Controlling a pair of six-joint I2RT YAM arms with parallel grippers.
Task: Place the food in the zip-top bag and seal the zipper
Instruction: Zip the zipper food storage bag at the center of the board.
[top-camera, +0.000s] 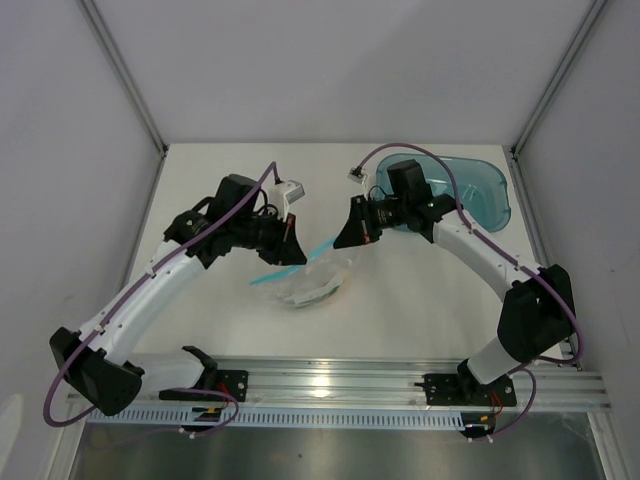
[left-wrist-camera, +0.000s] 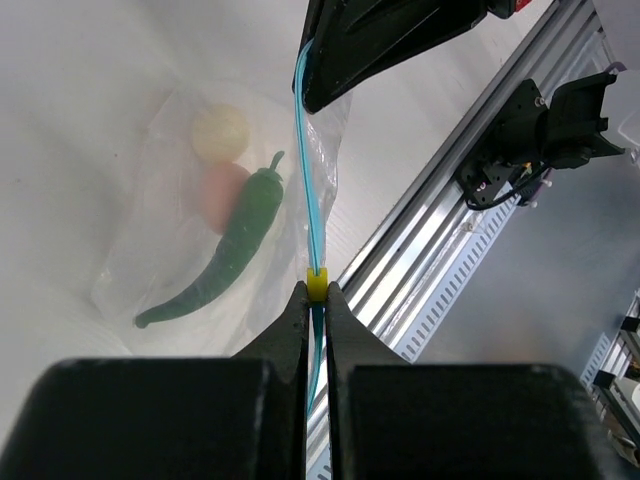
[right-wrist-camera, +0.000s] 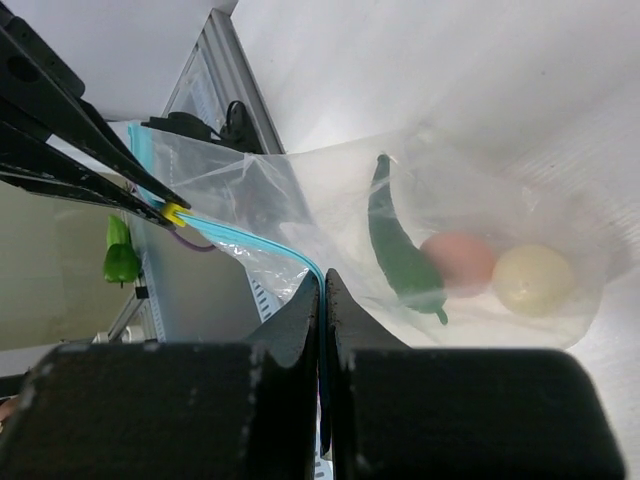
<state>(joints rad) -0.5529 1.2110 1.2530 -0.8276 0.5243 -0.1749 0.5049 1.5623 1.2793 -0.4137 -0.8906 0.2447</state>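
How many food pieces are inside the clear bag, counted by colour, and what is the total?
Dark green chili pepper: 1
Peach-pink egg-shaped piece: 1
Cream-white round piece: 1
Total: 3

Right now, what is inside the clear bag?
The clear bag holds a cream-white ball, a peach-pink piece and a slim green one. The green one partly covers the pink.
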